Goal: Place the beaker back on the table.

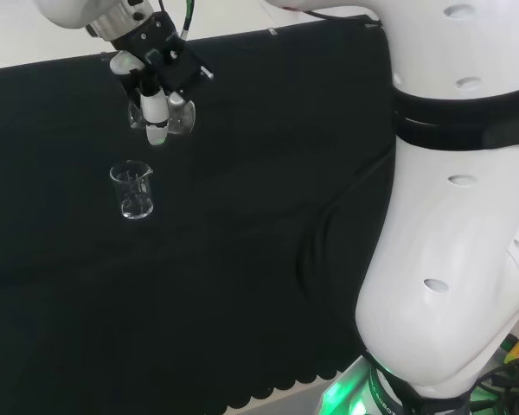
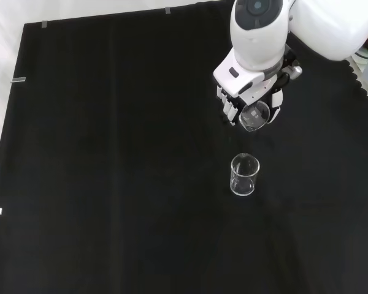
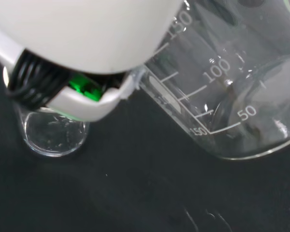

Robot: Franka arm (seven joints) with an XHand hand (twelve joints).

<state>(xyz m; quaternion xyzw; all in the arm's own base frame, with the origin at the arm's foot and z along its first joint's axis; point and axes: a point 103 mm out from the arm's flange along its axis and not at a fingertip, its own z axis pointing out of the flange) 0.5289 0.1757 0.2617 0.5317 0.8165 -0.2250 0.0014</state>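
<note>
In the front view, the held beaker (image 2: 255,116) hangs above another beaker (image 2: 243,175).

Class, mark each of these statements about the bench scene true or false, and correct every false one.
1. The robot's black and white hand holds a clear glass beaker. True.
2. The held beaker is resting on the black cloth. False: it is in the air above the cloth.
3. A second clear glass beaker stands upright on the cloth. True.
4. In the front view, the standing beaker is above the hand. False: it is below the hand.
5. The standing beaker is full of blue liquid. False: it looks empty.
</note>
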